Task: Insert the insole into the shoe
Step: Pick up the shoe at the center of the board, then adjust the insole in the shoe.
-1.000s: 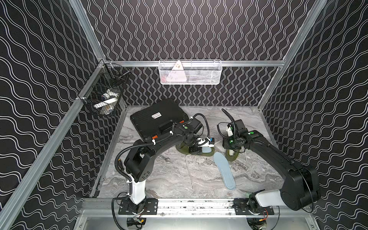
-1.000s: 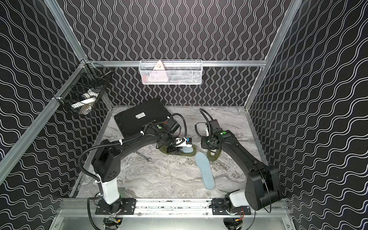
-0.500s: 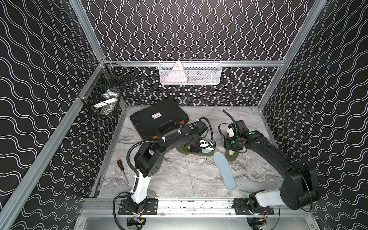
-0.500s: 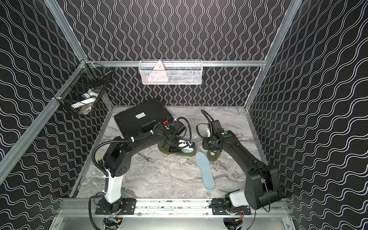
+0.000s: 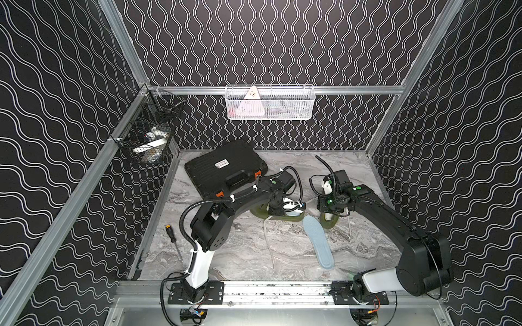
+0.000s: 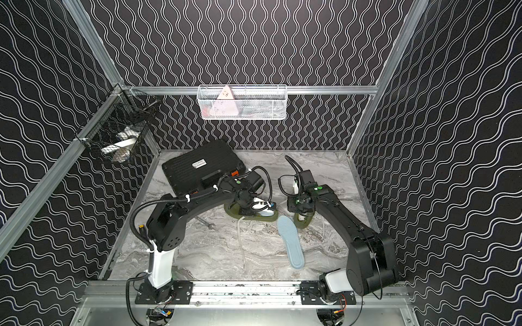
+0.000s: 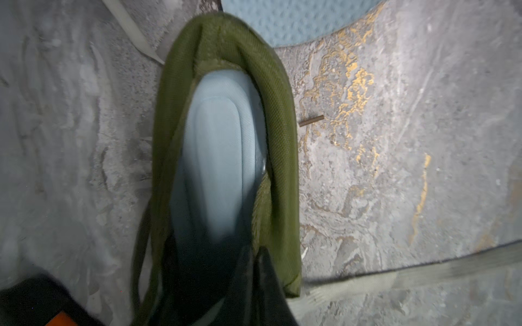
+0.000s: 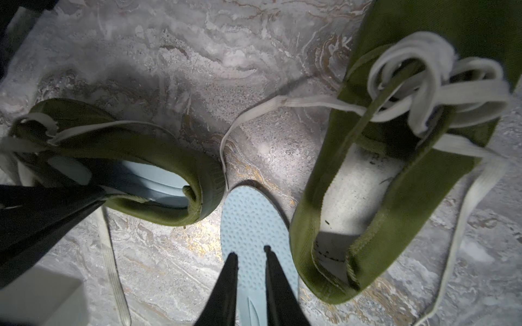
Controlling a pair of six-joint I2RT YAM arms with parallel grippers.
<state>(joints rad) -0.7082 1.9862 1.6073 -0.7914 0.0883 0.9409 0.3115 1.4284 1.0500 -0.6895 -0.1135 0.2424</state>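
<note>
Two olive green shoes lie on the marble table. The shoe [image 5: 282, 218] [image 6: 254, 217] under my left arm has a light blue insole [image 7: 220, 155] [image 8: 158, 180] lying inside it. My left gripper [image 5: 275, 211] [image 7: 254, 254] reaches into this shoe's opening by the side wall [image 7: 279, 141], jaws shut; I cannot tell whether they pinch fabric. A loose insole [image 5: 317, 242] [image 8: 251, 220] lies flat between the shoes. My right gripper [image 5: 327, 218] [image 8: 250, 252] hovers over its end, slightly open and holding nothing. The second shoe [image 5: 329, 224] [image 8: 310, 197] shows a bare white inside.
A black tool case [image 5: 226, 169] lies at the back left, close behind my left wrist. A screwdriver [image 5: 173, 240] rests near the left wall. White laces [image 5: 268, 242] trail over the table. Wire baskets hang on the back wall [image 5: 269, 103] and the left wall [image 5: 149, 135].
My left gripper has closed inside the shoe, and the left arm's elbow has swung right, uncovering the screwdriver. The right arm and the loose insole have not moved.
</note>
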